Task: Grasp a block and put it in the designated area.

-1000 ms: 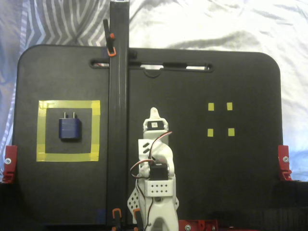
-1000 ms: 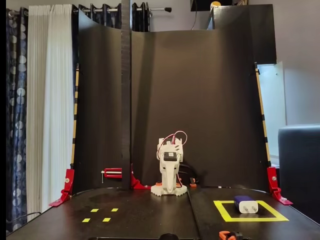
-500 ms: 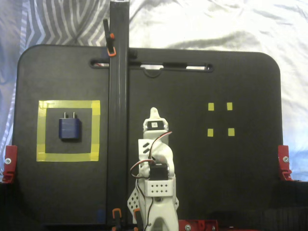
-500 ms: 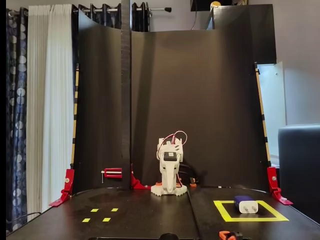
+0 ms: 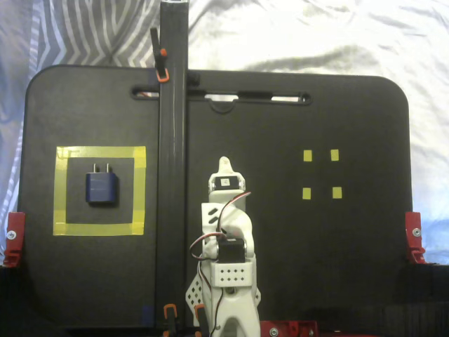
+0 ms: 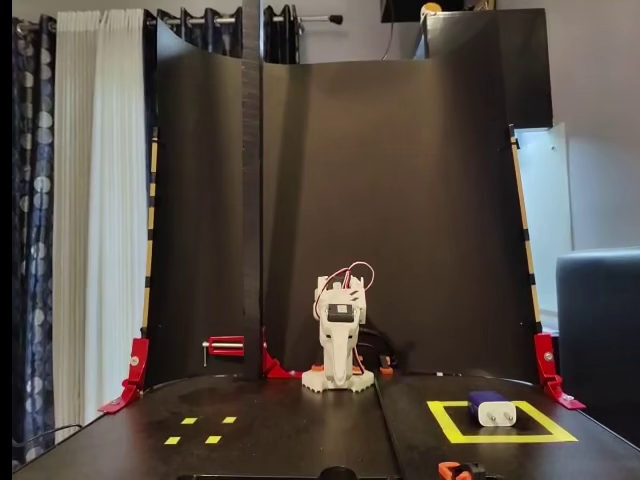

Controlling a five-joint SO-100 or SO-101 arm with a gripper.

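Black and matte, the flat tabletop board (image 5: 295,267) lies on rumpled white bedding (image 5: 316,35) in the fixed view from above, while the fixed view from the front shows a tall dark curved backdrop (image 6: 400,200) rising behind it and pale curtains (image 6: 90,200) to the left. Nothing has changed over the last second: across the frames the white, 3D-printed robot arm (image 5: 226,232) sits folded over its base at the near-centre of the board, and the small dark-blue, roughly square block with two short light prongs (image 5: 102,187) lies where it lay before. That block rests flat inside the designated area, a large square outlined in wide yellow tape with a black interior (image 5: 137,189), about at its middle in the view from above, clear of the tape on every side; from the front the same block (image 6: 491,408) shows its pale pronged face within the yellow outline (image 6: 500,437). Well apart, on the other half of the board, four tiny yellow tape squares (image 5: 321,173) stand empty. The gripper (image 5: 224,168) points away from the base and is nowhere near the block; it holds nothing, and its fingers are closed. Judging from this stillness, the placement looks complete and the arm has parked at rest.
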